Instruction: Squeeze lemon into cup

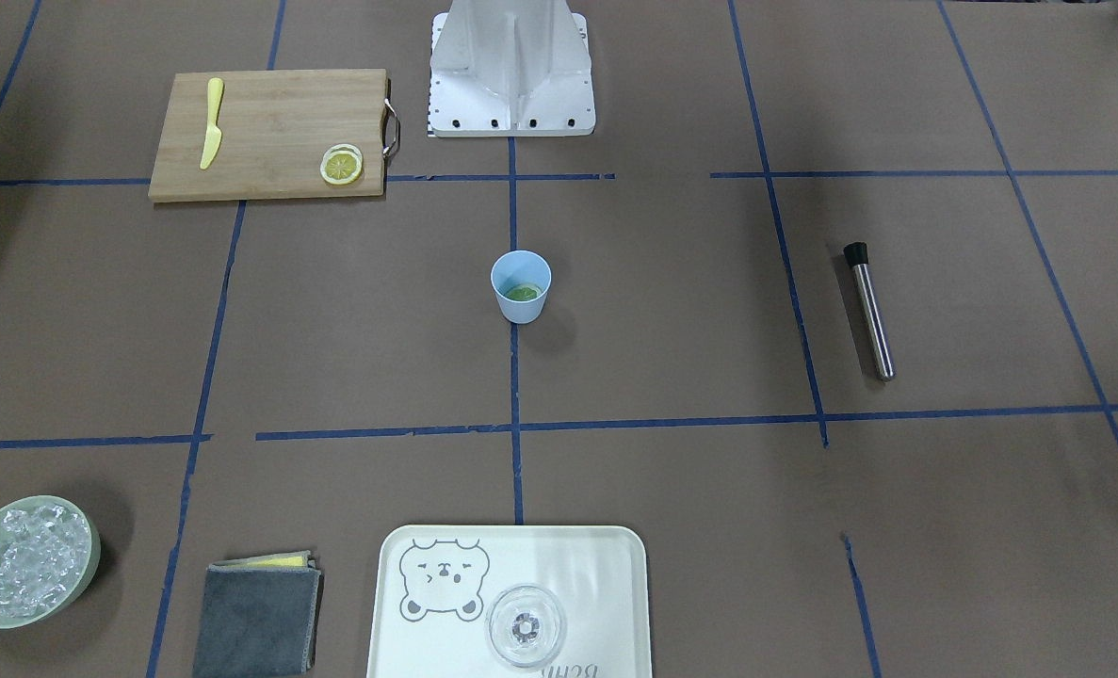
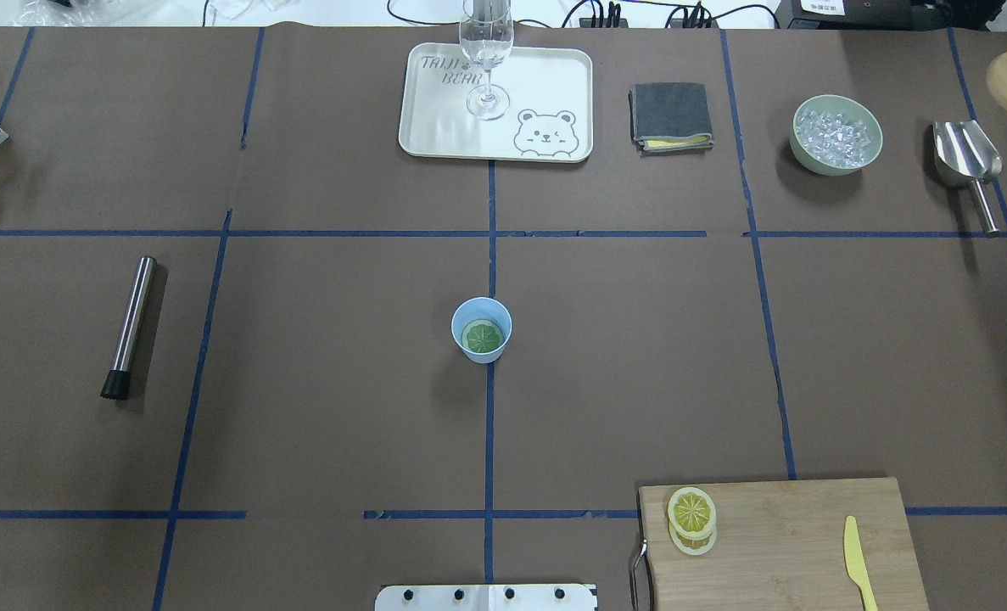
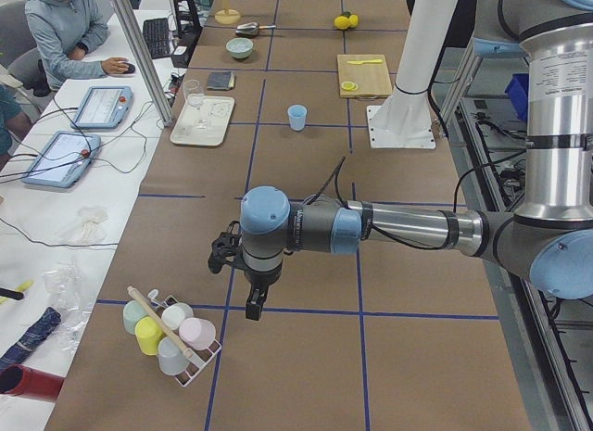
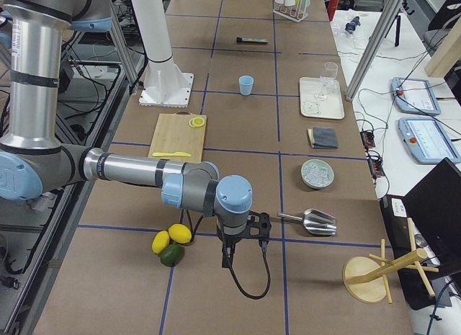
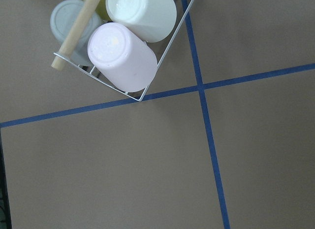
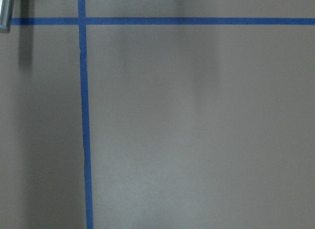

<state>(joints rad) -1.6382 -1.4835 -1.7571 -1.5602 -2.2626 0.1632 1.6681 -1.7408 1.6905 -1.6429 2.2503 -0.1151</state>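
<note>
The light blue cup (image 2: pixel 481 329) stands upright at the table's centre, on a blue tape line, with a round greenish slice flat in its bottom. Two lemon slices (image 2: pixel 691 512) lie overlapping on the wooden cutting board (image 2: pixel 791 543), at the near right in the overhead view. My left gripper (image 3: pixel 252 309) hangs over the table's far left end, beside a rack of cups. My right gripper (image 4: pixel 226 261) hangs over the far right end. Both show only in the side views; the right one is open, but I cannot tell whether the left one is open or shut.
A pale yellow plastic knife (image 2: pixel 858 560) lies on the board. A steel muddler (image 2: pixel 129 327) lies at the left. At the far edge are a bear tray (image 2: pixel 435 127) with a clear glass (image 2: pixel 486 51), a folded cloth (image 2: pixel 671 115), an ice bowl (image 2: pixel 836 134) and a scoop (image 2: pixel 970 161). Whole citrus fruits (image 4: pixel 171 241) lie near the right gripper.
</note>
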